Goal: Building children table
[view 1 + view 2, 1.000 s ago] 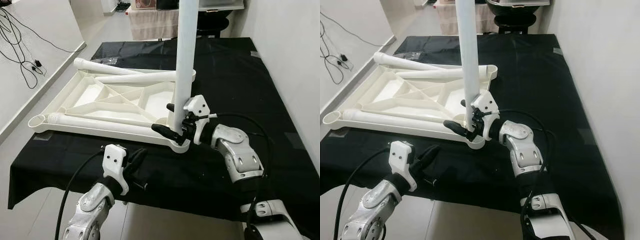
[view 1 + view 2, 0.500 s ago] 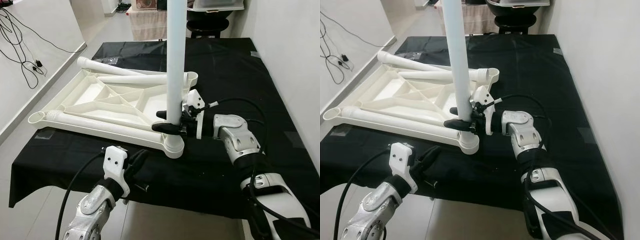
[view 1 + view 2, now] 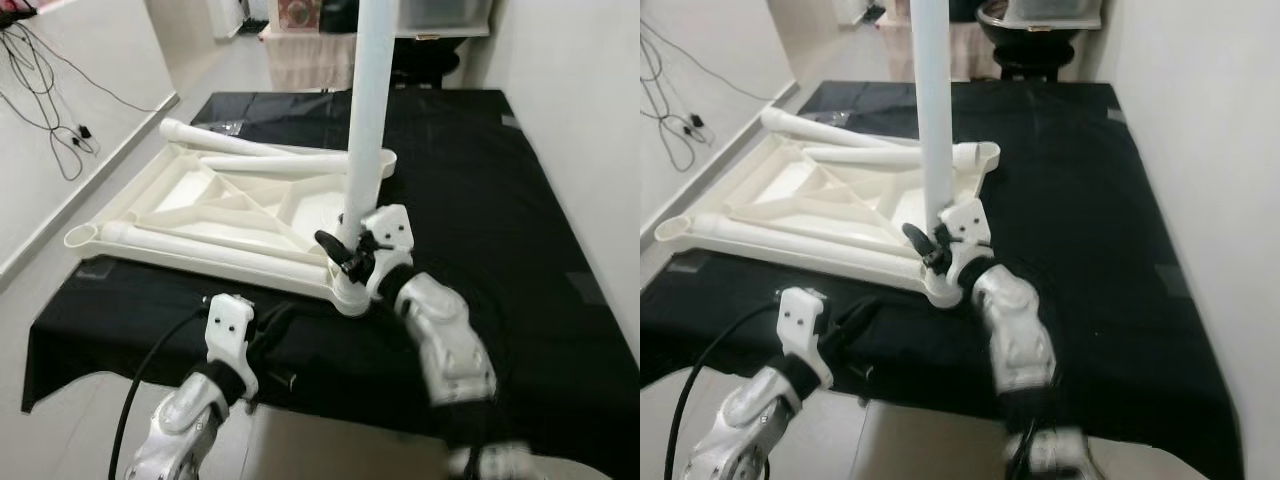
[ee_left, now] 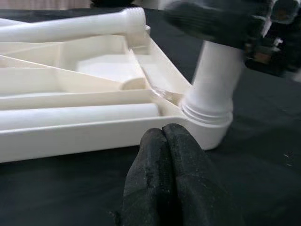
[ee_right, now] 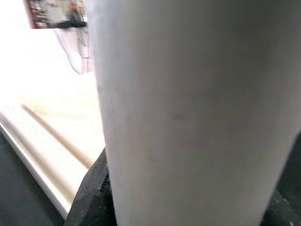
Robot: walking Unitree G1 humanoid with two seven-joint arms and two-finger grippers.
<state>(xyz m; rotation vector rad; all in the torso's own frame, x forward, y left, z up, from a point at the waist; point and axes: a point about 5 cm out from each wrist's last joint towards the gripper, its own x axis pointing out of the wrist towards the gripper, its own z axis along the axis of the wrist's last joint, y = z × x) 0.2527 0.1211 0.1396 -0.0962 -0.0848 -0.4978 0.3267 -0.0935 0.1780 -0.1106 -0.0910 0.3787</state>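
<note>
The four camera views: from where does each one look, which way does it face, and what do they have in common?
Left eye view: on the head, facing forward and down at the upturned white tabletop on the black cloth; both arms show, with the right gripper on the upright leg.
Right eye view: beside it, same scene.
Left wrist view: along the left gripper, fingers together, toward the leg's corner socket.
Right wrist view: against that leg, fingers at both sides.
Shared: the leg appears in all four.
</note>
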